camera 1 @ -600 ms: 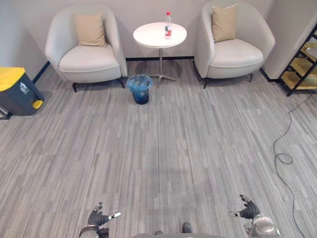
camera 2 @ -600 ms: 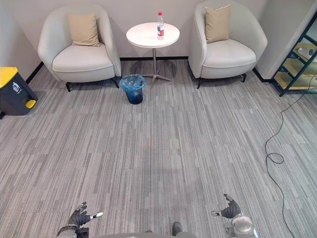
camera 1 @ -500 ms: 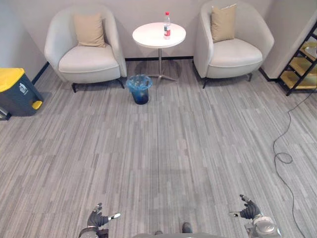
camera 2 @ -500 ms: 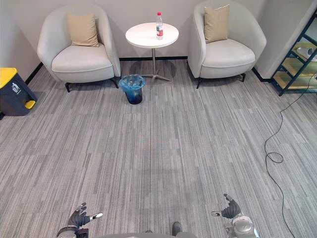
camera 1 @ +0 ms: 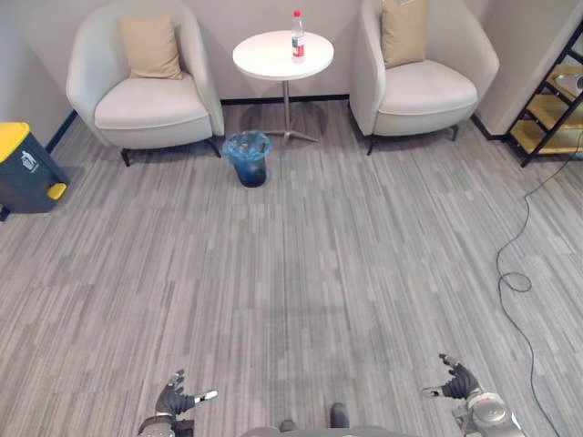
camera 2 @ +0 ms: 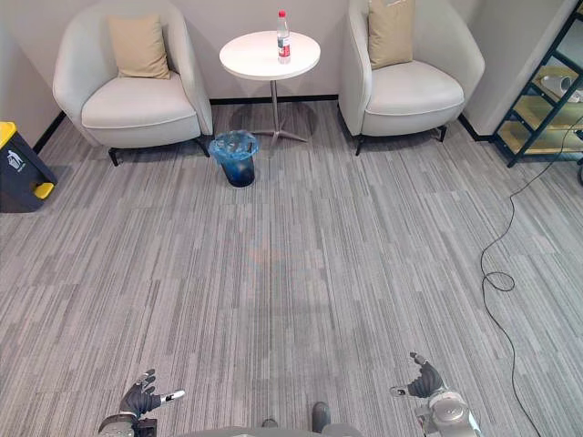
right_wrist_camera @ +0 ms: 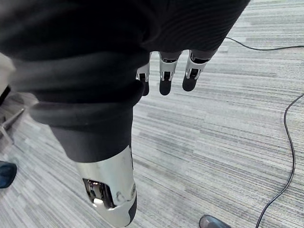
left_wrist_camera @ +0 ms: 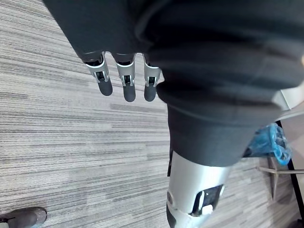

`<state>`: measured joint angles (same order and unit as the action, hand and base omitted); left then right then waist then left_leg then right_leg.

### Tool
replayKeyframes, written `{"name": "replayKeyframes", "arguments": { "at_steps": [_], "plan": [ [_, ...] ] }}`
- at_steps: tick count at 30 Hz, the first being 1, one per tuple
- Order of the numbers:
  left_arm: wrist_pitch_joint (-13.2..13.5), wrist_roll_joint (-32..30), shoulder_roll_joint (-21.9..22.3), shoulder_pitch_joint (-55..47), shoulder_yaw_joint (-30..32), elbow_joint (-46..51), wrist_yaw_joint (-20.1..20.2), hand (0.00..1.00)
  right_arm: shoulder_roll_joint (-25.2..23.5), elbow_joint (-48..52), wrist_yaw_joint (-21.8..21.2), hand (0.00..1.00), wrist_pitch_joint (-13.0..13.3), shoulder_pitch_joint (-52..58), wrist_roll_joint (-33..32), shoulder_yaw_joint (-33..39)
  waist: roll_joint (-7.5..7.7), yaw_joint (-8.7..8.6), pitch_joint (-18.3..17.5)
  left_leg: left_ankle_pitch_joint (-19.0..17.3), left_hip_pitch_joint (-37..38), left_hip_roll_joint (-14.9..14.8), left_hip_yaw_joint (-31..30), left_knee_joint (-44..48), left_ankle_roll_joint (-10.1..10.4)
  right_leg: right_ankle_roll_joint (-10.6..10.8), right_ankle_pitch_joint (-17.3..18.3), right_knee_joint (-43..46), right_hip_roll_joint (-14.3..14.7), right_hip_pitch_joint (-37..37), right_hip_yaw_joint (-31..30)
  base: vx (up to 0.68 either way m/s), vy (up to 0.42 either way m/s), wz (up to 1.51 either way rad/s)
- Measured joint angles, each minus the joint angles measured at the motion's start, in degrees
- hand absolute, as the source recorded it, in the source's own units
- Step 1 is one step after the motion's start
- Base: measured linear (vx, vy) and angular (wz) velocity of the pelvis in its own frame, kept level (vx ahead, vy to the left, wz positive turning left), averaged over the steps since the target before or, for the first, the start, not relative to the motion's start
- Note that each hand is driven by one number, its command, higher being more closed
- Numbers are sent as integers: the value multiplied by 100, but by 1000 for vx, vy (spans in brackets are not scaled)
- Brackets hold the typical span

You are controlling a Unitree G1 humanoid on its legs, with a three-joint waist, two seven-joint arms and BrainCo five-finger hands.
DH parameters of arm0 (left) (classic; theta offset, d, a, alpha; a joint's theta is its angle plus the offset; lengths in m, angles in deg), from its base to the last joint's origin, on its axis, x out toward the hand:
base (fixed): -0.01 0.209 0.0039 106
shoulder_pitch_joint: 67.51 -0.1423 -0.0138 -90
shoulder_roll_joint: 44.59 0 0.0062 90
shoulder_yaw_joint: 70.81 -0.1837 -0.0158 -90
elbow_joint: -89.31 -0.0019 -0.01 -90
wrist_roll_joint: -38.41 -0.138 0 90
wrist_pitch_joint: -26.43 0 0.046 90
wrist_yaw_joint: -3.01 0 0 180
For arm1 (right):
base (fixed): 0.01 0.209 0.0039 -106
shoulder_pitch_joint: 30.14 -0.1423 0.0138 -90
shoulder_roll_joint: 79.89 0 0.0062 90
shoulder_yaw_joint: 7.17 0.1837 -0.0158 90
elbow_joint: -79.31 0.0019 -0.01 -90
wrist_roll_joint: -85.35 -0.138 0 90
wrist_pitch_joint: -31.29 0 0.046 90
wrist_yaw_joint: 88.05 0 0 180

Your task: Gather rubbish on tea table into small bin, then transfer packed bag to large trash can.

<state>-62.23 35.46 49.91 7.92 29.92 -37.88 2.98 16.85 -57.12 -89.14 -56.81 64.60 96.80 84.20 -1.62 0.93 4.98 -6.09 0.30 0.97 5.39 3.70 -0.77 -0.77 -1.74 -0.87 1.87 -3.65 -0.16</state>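
Over carpet (camera 1: 291,264), half cut off: left robot hand (camera 1: 174,401), right robot hand (camera 1: 458,381), both spread.

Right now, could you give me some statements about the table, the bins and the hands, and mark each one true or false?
A bottle stands upright on the round table. True.
The small bin, lined with a blue bag, stands on the floor near the table. True.
The large trash can has a red lid. False: its lid is yellow.
The left hand holds the bottle. False: it is open and empty, like the right hand.
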Motion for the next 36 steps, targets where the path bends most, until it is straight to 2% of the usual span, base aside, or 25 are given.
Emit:
{"name": "replayKeyframes", "arguments": {
  "at_steps": [3,5,6,8,11,12,15,16,17,18,19,20,21,22,23,24,25,26,28,30,32,33,34,35,36],
  "plan": [
    [-32,1,22,-8,41,128,-1,0,-55,-40,105,0,-17,-103,-24,110,-17,27,30,-152,-265,-38,108,294,-50,15,12,126,27,-199,-114,34,22,-21],
    [-67,6,162,-12,317,263,-3,0,-92,-59,115,0,-41,-219,-85,239,-75,67,99,-374,-433,-102,243,649,-114,95,201,538,73,-430,-211,34,30,-37],
    [-80,11,255,-13,478,420,-1,0,-152,-69,154,0,-77,-232,-228,471,-105,121,203,-563,-470,-104,292,916,-183,204,609,1333,60,-736,-213,-3,28,-17],
    [-81,12,284,-9,599,466,-5,0,-194,-147,212,0,-88,-205,-265,569,-104,129,254,-770,-478,-109,332,1068,-270,309,856,2192,9,-1139,-44,-9,27,-17],
    [-101,11,367,-32,775,465,-50,0,-304,-158,216,0,-123,-120,-426,568,-70,112,402,-1047,-201,-66,330,1067,-325,193,1070,3946,-419,-1979,794,82,24,-3],
    [-102,11,377,-63,770,465,-55,0,-324,-156,215,0,-123,-86,-443,566,-57,113,411,-1095,-126,-68,316,1052,-310,200,1085,3969,-503,-2087,924,171,24,3],
    [-104,11,413,-39,773,462,-129,0,-359,-155,215,0,-123,-77,-530,570,-75,-27,538,-1214,274,-108,93,809,-315,398,1043,3014,-711,-2348,1321,299,-43,26],
    [-103,18,422,55,768,461,-129,0,-360,-153,214,0,-123,-81,-534,609,1,-80,606,-1283,482,-183,3,674,-235,468,791,2349,-699,-2391,1404,566,-169,54],
    [-101,21,410,110,773,471,-132,0,-391,-153,215,0,-128,-71,-536,709,-25,-174,685,-1317,661,-213,-178,519,-115,619,373,1615,-685,-2388,1423,508,-176,65],
    [-103,23,391,116,778,478,-133,0,-394,-151,224,0,-134,-69,-538,755,33,-229,685,-1340,745,-227,-246,450,-43,602,203,1429,-709,-2422,1368,672,-248,78],
    [-106,33,419,126,779,486,-137,0,-358,-114,230,0,-189,-76,-545,826,12,-345,639,-1457,957,-407,-391,385,112,206,-300,1771,-662,-2496,1296,628,-224,66],
    [-114,38,425,219,749,476,-125,0,-356,32,240,0,-225,-52,-640,910,-122,-362,601,-1435,909,-557,-540,594,240,-152,-45,2345,-606,-2680,1449,667,-227,48],
    [-111,41,414,277,749,486,-127,0,-374,85,231,0,-222,-88,-662,935,-129,-346,605,-1346,815,-608,-534,835,389,-198,125,2519,-593,-2719,1472,678,-236,21],
    [-107,54,414,363,748,489,-128,0,-390,161,221,0,-222,-186,-674,935,-137,-302,610,-1074,465,-675,-534,1664,655,-269,429,2686,-559,-2647,1512,662,-260,4],
    [-106,58,442,363,743,489,-126,0,-395,272,224,0,-217,-250,-677,927,-174,-305,626,-510,-57,-756,-523,2937,660,-290,684,2593,-464,-2318,1537,662,-264,3],
    [-107,60,454,343,743,488,-126,0,-400,308,226,0,-210,-280,-683,906,-203,-287,639,-35,-353,-860,-513,3739,626,-324,773,2440,-379,-2050,1546,795,-270,-6],
    [-100,65,447,314,736,495,-121,0,-455,338,260,0,-207,-332,-706,872,-244,-187,662,58,-940,-1083,-444,5209,508,-384,913,2108,-163,-1492,1532,757,-211,-34],
    [-96,70,431,336,736,513,-122,0,-542,368,310,0,-194,-365,-740,827,-181,-23,703,-117,-1401,-1169,-339,6101,239,-458,988,1860,-52,-1032,1394,735,-178,-47],
    [-95,83,447,322,700,574,-121,0,-695,504,371,0,-193,-445,-763,715,-18,232,772,-240,-2189,-1112,-24,6502,57,-433,1076,1367,-38,-303,1138,470,-69,-46],
    [-94,90,506,290,669,672,-119,0,-772,662,370,0,-192,-517,-825,659,5,395,793,-353,-2866,-1064,217,6008,8,-391,1149,870,-51,278,968,654,-27,-40],
    [-93,109,593,197,667,860,-118,0,-797,680,367,0,-192,-562,-871,656,18,585,804,-326,-3204,-959,415,4484,54,-281,1262,504,-124,782,814,621,56,-49],
    [-98,122,676,147,667,994,-112,0,-748,686,365,0,-194,-564,-874,654,16,733,807,-208,-3241,-900,542,3198,211,-155,1400,334,-165,1062,705,670,154,-55],
    [-100,125,711,83,668,1017,-108,0,-714,669,364,0,-201,-560,-876,655,-36,805,772,-63,-3260,-874,560,2398,380,-43,1523,252,-186,1274,610,703,191,-67],
    [-112,125,736,-2,683,1023,-114,0,-692,689,367,0,-231,-550,-878,653,-122,872,707,26,-3214,-874,601,1727,425,78,1660,251,-182,1450,546,732,266,-64],
    [-131,123,726,-76,684,1037,-116,0,-698,720,366,0,-236,-510,-893,645,-159,940,660,429,-3201,-911,635,1716,225,205,1855,323,-220,1607,428,930,352,-61]
  ]
}}
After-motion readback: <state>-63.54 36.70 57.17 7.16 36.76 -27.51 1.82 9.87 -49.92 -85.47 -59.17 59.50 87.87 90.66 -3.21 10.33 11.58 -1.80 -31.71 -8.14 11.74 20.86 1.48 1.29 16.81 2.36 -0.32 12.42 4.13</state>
